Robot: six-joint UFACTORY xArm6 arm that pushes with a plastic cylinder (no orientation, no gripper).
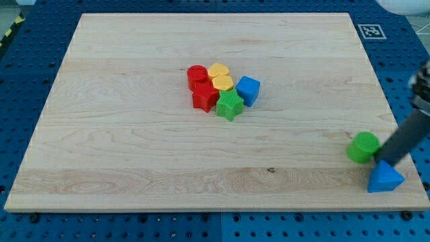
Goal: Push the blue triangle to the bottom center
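The blue triangle (385, 178) lies near the board's bottom right corner. My tip (388, 161) is at the lower end of the dark rod that comes in from the view's right, and it sits right at the triangle's top edge, just right of a green round block (363, 146). The green round block is up and left of the triangle, close to it.
A tight cluster sits in the middle of the wooden board (134, 134): a red round block (197, 75), a red star (204, 97), a yellow heart (218, 70), a yellow block (223, 83), a green star (230, 104) and a blue cube (248, 89).
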